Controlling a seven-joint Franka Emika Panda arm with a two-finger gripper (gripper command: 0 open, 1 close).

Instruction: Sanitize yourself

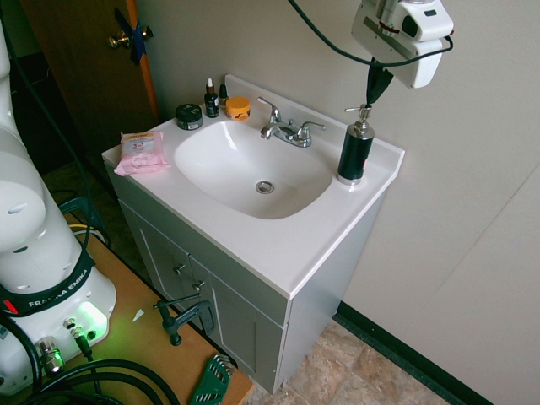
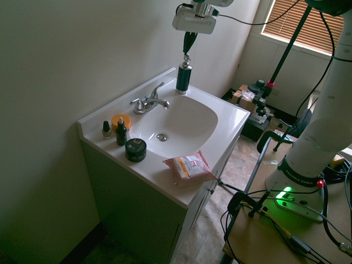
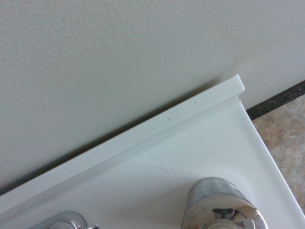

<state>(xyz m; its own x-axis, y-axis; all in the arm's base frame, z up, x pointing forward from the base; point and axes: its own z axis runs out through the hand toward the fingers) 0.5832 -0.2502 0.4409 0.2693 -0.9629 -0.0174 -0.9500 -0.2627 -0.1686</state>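
Gripper (image 1: 377, 85) of the white robot arm (image 1: 38, 228): poised directly above the silver pump top of a black bottle (image 1: 355, 152), fingers drawn close together, nothing held. Bottle stands upright on the back corner of the white sink counter (image 1: 278, 245), beside the chrome faucet (image 1: 287, 129); arm base sits on a wooden table near the cabinet.

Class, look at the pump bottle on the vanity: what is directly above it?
The gripper hangs just above the pump bottle's silver top, fingers pointing down. Whether they touch it cannot be seen.
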